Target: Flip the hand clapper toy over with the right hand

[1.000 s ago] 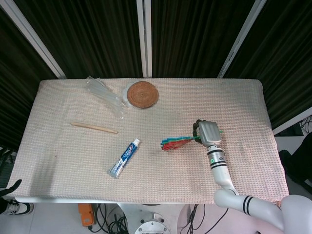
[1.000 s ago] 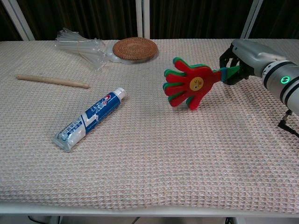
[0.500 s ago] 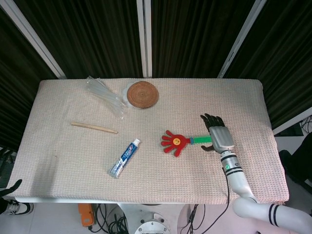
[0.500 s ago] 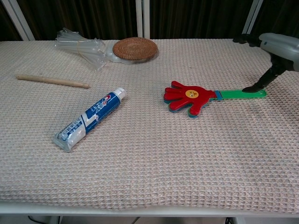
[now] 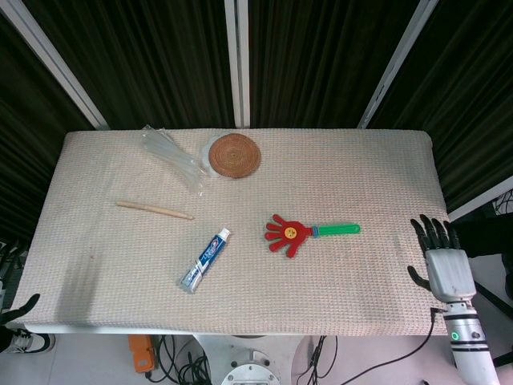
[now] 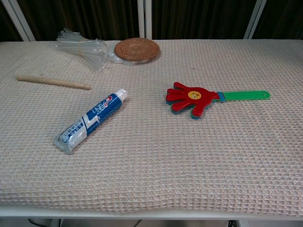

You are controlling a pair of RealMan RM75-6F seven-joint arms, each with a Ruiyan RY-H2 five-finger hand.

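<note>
The hand clapper toy [image 5: 290,233] lies flat on the table, red palm with a yellow face up and its green handle [image 5: 338,230] pointing right. The chest view shows the toy [image 6: 192,98] right of centre, with nothing touching it. My right hand [image 5: 442,265] is over the table's right edge, fingers spread and holding nothing, well clear of the handle. It does not show in the chest view. My left hand just shows at the head view's lower left edge.
A toothpaste tube [image 5: 205,260] lies left of the toy. A wooden stick [image 5: 155,209], a bundle of clear plastic sleeves [image 5: 172,157] and a round woven coaster [image 5: 234,155] sit toward the back left. The table's right edge [image 5: 450,233] runs under my hand.
My right hand held the clapper tilted up by its handle, laid it flat red side up, let go, and drew back right and toward me, to over the table's edge.
</note>
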